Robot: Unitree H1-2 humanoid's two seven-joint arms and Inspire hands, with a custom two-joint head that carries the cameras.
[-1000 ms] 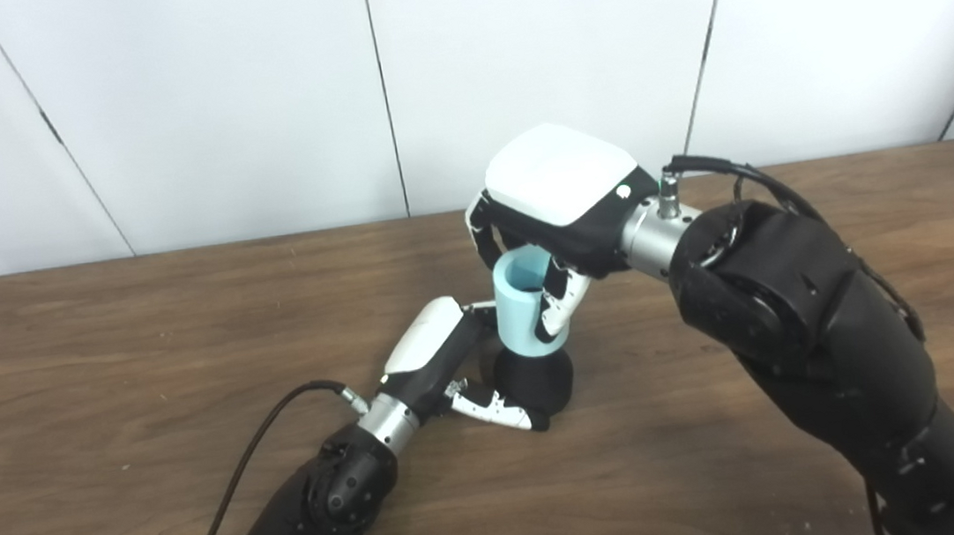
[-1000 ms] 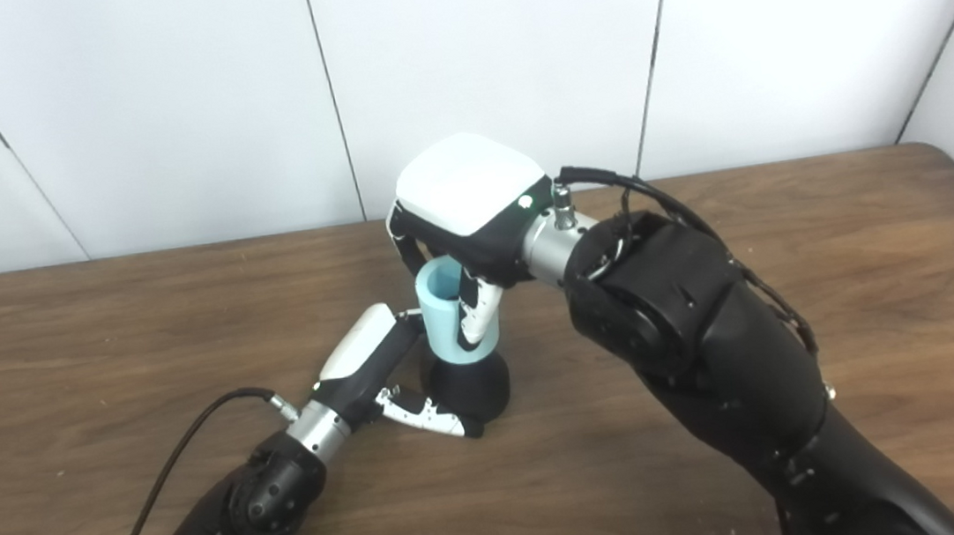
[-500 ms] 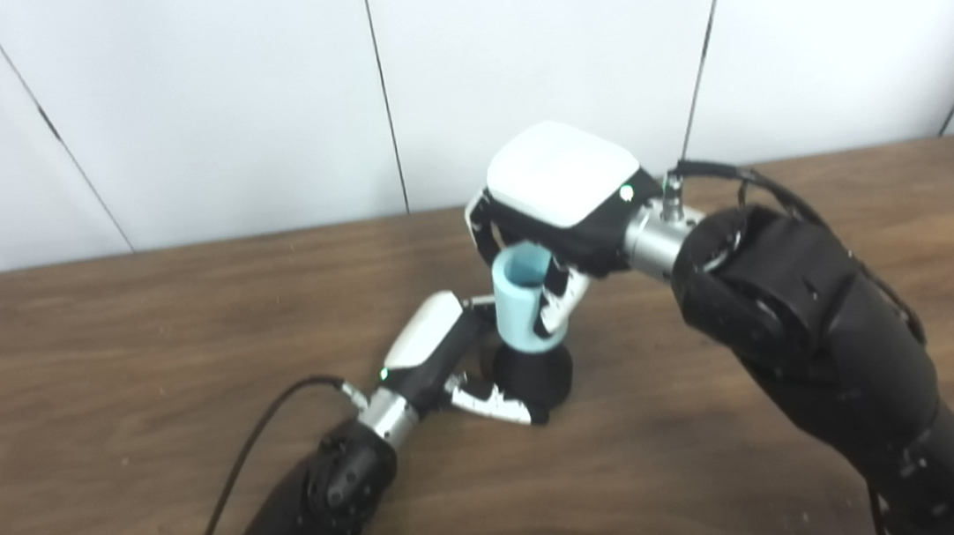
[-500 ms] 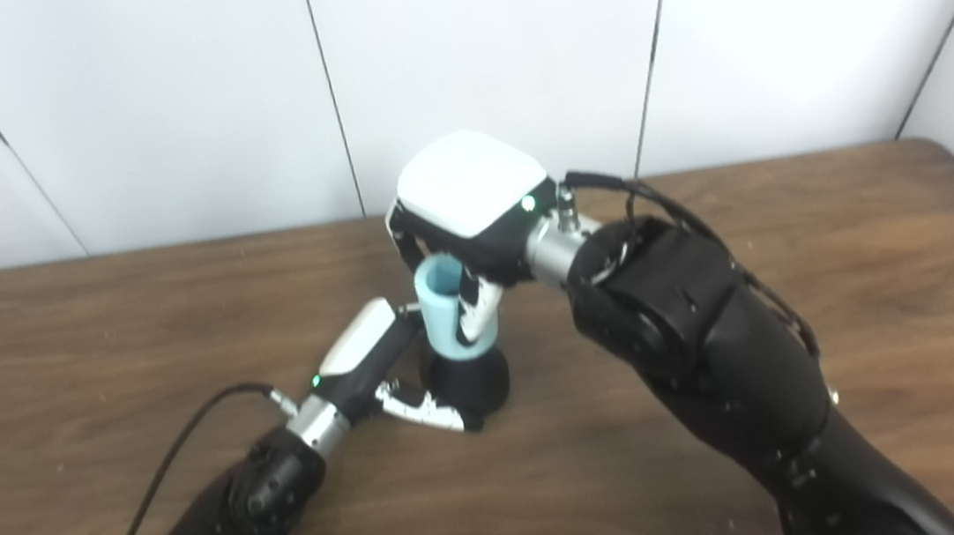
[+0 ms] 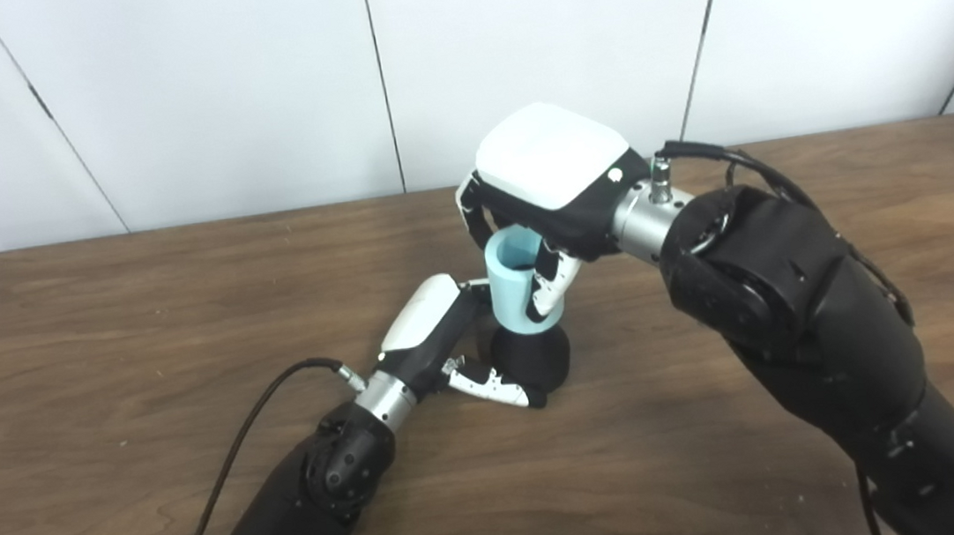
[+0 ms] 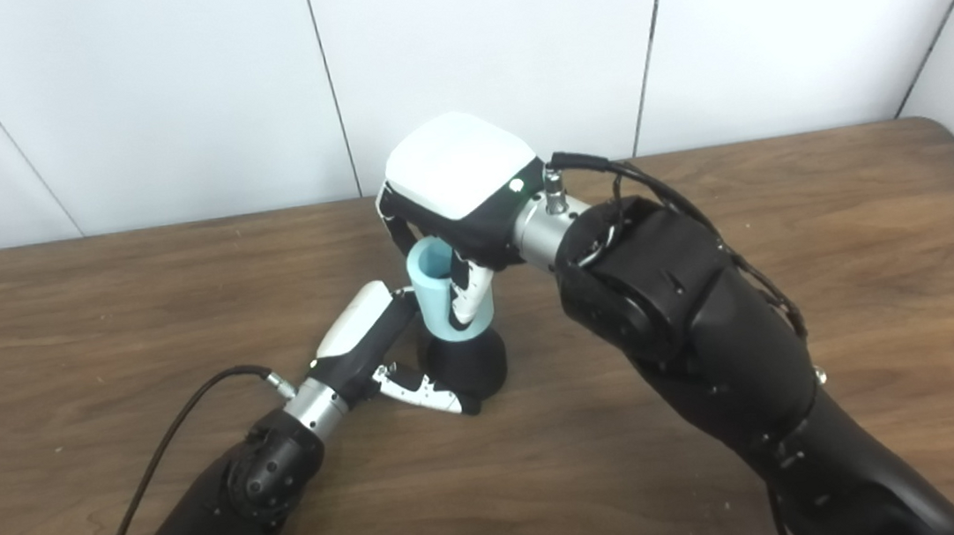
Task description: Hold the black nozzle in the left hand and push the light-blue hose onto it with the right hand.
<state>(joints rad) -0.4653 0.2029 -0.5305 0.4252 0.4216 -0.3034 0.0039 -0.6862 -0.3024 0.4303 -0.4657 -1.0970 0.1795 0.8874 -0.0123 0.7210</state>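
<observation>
The black nozzle (image 5: pixel 534 362) stands upright on its flared base at the middle of the wooden table (image 5: pixel 95 343). My left hand (image 5: pixel 440 338) is wrapped around its base from the left, thumb in front. A short light-blue hose (image 5: pixel 513 288) sits upright over the nozzle's top, its open end facing up. From above and the right, my right hand (image 5: pixel 552 180) is shut on the hose, with fingers (image 5: pixel 552 286) down its right side. The same hose (image 6: pixel 439 293) and nozzle (image 6: pixel 465 366) show in the right eye view.
White wall panels stand behind the table's far edge (image 5: pixel 172 230). My left arm's black cable (image 5: pixel 247 442) trails across the table at the front left. My bulky right forearm (image 5: pixel 791 305) hangs over the table's right half.
The whole picture has shifted up a little, so the camera moved. Both hands keep their hold, and the hose stands on the nozzle much as before.
</observation>
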